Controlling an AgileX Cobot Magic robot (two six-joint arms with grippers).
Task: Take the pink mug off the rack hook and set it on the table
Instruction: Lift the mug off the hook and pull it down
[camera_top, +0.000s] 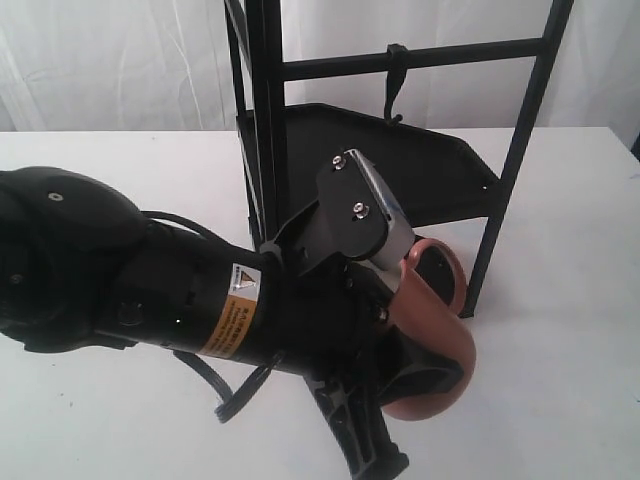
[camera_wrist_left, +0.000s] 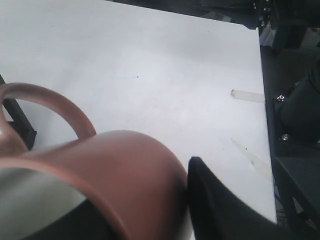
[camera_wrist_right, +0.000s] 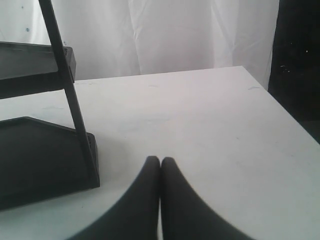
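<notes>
Currently the left claw (camera_top: 412, 365) is grasping the pink mug (camera_top: 440, 335) by its wall, w/ one black finger (camera_wrist_left: 220, 210) pressing on the outside near the base. The other finger isn't showing clearly. The mug is off the hook (camera_top: 393, 85), which is hanging on the crossbar (camera_top: 450, 55) of the rack (camera_top: 265, 120). The mug is sitting low, in front of the rack's shelf (camera_top: 430, 165) and just beside the front leg (camera_top: 502, 200), on the right side in the ext view. It's tilting, w/ the handle (camera_wrist_left: 55, 102) pointing up & back toward the rack. The cream inside is showing at the rim in the left wrist view. The mug isn't touching the desk (camera_top: 570, 380), it's hanging above it.

The right claw (camera_wrist_right: 160, 162) is clenched, its two fingertips pressing against each other. It's hovering over the desk, near a rack leg & the edge of the lower shelf.
</notes>
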